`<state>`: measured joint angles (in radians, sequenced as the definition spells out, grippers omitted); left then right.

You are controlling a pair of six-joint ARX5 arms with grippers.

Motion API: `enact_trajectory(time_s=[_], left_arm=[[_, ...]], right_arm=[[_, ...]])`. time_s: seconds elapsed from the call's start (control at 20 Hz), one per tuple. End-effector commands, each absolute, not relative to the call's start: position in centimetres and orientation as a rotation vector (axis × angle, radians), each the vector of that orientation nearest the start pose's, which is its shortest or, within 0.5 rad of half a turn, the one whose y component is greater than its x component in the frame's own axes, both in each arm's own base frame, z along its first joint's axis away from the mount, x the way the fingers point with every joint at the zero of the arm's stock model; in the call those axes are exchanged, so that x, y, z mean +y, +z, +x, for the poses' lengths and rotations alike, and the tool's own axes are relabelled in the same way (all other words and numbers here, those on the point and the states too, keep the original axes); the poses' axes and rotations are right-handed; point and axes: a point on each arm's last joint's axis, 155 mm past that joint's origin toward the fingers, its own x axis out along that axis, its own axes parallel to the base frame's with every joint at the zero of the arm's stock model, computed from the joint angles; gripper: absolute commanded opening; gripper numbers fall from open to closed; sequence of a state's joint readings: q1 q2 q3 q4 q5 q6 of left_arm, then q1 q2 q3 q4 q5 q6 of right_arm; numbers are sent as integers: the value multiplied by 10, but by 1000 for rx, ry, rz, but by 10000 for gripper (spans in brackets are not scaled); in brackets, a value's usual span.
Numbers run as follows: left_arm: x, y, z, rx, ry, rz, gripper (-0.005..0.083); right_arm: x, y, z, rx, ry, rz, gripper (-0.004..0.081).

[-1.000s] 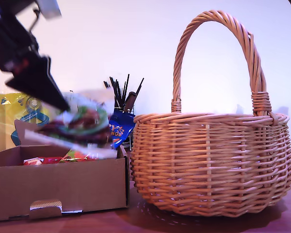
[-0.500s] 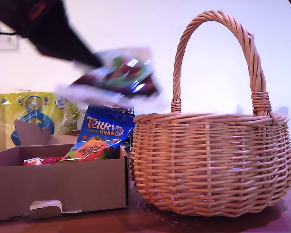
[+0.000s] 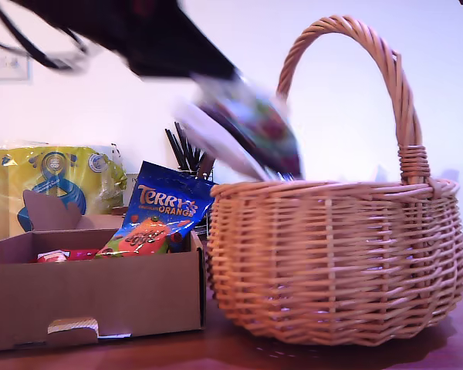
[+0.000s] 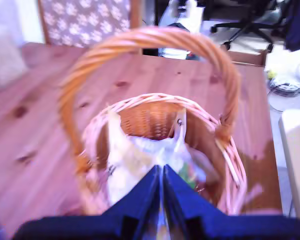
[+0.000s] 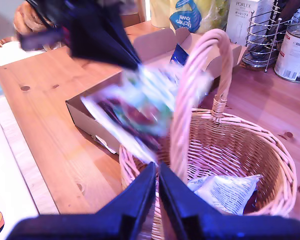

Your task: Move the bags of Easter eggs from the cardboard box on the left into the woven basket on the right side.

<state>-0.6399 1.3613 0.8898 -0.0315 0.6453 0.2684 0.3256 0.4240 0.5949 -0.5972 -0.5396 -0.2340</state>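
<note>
Exterior view takes in a wooden table (image 3: 216, 351) carrying the woven basket (image 3: 332, 262), the largest thing there, with its arched handle (image 3: 393, 85) rising above the braided rim. The cardboard box (image 3: 92, 297) stands just beside the basket, on the exterior view's left of it, flaps upright. A big yellow pack (image 3: 54, 181) sits behind the box, farther from the basket.

A dark, blurred arm reaches over the box toward the basket. The first gripper (image 3: 208, 77) at its end is pinched on a green-and-white bag (image 3: 251, 127), which hangs tilted above the basket's rim, below the handle's arch. The first wrist view shows this gripper (image 4: 162, 170) with its jaws pressed together on the bag's (image 4: 135, 160) edge, right over the basket's mouth (image 4: 140, 100).

The second gripper (image 5: 156, 167) hovers above the basket's rim (image 5: 270, 150), on the side away from the box (image 5: 85, 112); its jaws are pressed together with nothing between them. From there the held bag (image 5: 140, 110) hangs beside the handle.

A blue Terry's Orange bag (image 3: 158, 212) leans upright in the box corner nearest the basket, and a red bag (image 3: 62, 255) lies farther from it. A white bag (image 5: 225, 187) lies inside the basket.
</note>
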Motion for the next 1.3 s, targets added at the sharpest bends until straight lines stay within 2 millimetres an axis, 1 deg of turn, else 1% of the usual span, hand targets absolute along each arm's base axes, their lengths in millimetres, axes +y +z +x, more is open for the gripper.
enact_trajectory(time_s=[0.0, 0.1, 0.2, 0.3, 0.4, 0.45, 0.5, 0.6, 0.75, 0.9, 1.0, 1.1, 1.15, 1.2, 1.25], left_arm=[[-339, 194, 256, 364, -1327, 202, -24], [-351, 185, 261, 349, -1310, 224, -24], [-358, 179, 267, 334, -1287, 238, -24], [-359, 176, 267, 343, -1284, 242, -24], [-356, 181, 267, 334, -1280, 242, -24], [-351, 184, 269, 331, -1263, 245, -24], [-344, 186, 274, 335, -1234, 252, -24], [-323, 183, 285, 368, -1162, 288, -24], [-281, 172, 303, 443, -1050, 339, -24], [-231, 156, 328, 521, -941, 356, -24], [-210, 151, 341, 541, -888, 349, -24], [-199, 148, 349, 537, -872, 357, -24], [-197, 149, 353, 521, -877, 370, -20], [-197, 151, 357, 493, -884, 383, 19], [-198, 155, 361, 463, -880, 391, 112]], right_arm=[[160, 223, 176, 330, 899, -169, -12], [160, 221, 177, 337, 900, -168, -12], [160, 221, 177, 340, 900, -167, -12], [160, 220, 177, 341, 900, -167, -12], [160, 220, 177, 343, 900, -167, -12], [160, 220, 177, 343, 900, -167, -12], [160, 220, 177, 344, 900, -167, -12], [160, 220, 177, 344, 900, -167, -12], [160, 220, 177, 343, 900, -167, -12], [160, 220, 177, 343, 900, -167, -12], [160, 220, 177, 342, 900, -168, -12], [160, 220, 178, 342, 900, -168, -12], [160, 220, 178, 343, 900, -167, -12], [160, 220, 178, 342, 900, -167, -12], [160, 220, 178, 342, 900, -167, -12]])
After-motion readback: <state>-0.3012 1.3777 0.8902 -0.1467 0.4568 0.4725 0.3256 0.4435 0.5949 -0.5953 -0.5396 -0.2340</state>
